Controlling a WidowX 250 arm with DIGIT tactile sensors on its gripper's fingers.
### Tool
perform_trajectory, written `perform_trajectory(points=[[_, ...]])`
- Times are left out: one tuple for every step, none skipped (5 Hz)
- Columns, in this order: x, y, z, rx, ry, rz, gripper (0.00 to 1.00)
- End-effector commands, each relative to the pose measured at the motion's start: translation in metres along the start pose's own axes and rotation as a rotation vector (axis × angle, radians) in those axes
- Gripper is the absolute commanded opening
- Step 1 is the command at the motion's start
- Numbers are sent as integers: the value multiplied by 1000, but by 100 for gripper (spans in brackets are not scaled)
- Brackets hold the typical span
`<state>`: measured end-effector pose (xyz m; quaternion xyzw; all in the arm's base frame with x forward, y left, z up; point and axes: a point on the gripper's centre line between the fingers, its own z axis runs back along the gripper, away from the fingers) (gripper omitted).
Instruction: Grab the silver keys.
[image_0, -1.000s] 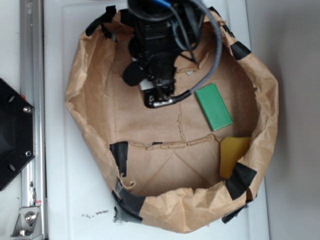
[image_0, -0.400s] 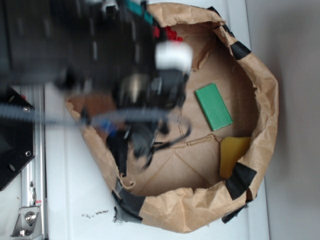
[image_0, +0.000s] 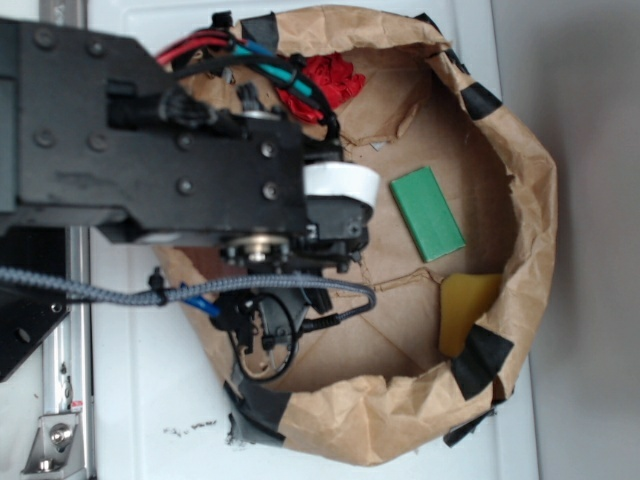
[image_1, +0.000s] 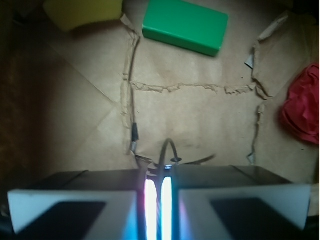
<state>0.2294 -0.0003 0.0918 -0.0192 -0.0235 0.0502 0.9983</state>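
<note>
Wire, a thin dark loop belonging to the bunch of silver keys, stood out from the tips of the black-and-white hand in the wrist view, with a small bright glint and a thin dark sliver trailing off to one side just beside it. The two fingers were drawn almost together, only a narrow lit slit between them, and the loop came out of that slit, so the hand looked clenched on the keys rather than released; the key blades themselves were hidden, and which way their long axis ran could not be told. The keys therefore lay not off to either side but right at the fingertips, directly ahead of the single arm's hand, above the creased floor of the brown paper bag. In the exterior view the hand hung at the bag's near-left part beneath the bulky black arm, and the keys could not be made out there. A green rectangular block lay flat well apart from the hand, a yellow spongy block leaned by the bag's wall, and a red crumpled cloth sat off to the far side. The bag stood on a white bench. Judged from this, the grasp seemed made on very little metal, so a slip was the risk.
</note>
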Motion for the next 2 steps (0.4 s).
perform_trajectory(points=[[9,16,13,-83,-20,59,0],[10,16,13,-63,-21,55,0]])
